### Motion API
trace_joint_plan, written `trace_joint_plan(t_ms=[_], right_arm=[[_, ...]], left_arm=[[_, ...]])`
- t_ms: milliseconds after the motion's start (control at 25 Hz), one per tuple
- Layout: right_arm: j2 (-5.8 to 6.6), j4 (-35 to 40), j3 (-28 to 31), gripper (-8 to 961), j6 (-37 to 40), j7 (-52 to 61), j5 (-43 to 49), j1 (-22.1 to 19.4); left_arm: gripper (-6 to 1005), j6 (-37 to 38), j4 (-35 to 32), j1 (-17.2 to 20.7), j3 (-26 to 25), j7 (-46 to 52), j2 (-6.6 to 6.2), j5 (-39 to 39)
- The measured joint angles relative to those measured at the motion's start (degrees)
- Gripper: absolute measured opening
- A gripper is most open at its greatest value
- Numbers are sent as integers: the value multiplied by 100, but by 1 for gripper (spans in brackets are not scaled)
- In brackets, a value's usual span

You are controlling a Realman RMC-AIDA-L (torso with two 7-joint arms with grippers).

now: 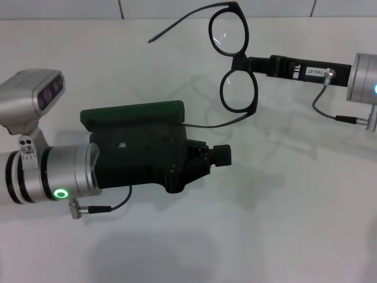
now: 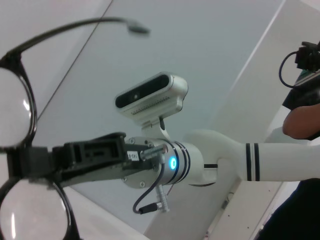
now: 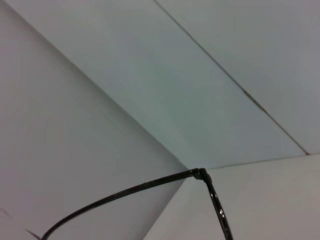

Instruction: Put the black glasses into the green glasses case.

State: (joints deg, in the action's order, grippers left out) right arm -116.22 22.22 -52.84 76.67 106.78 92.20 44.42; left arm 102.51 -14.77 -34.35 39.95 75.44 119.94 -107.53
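Note:
The black glasses (image 1: 245,36) hang in the air above the white table, temple arms unfolded and lenses facing up. My right gripper (image 1: 242,62) comes in from the right and is shut on their bridge. The left wrist view shows the same grip on the frame (image 2: 32,114), and the right wrist view shows one temple arm (image 3: 130,191). The green glasses case (image 1: 135,111) is up in the air with my left gripper (image 1: 217,156), which is pointing right. One temple tip reaches to the case's right end.
The white table (image 1: 265,224) spreads all around, with a tiled wall (image 1: 70,9) along the back. In the left wrist view a person (image 2: 302,120) is at the far edge behind my right arm (image 2: 260,162).

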Motion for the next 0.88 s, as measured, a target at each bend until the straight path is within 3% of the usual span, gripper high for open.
trace_joint_plan(t_ms=[880], right_arm=[[12, -6, -370, 82, 393, -237, 15, -164]], left_arm=[[-2, -102, -265, -402, -44, 20, -37, 211]])
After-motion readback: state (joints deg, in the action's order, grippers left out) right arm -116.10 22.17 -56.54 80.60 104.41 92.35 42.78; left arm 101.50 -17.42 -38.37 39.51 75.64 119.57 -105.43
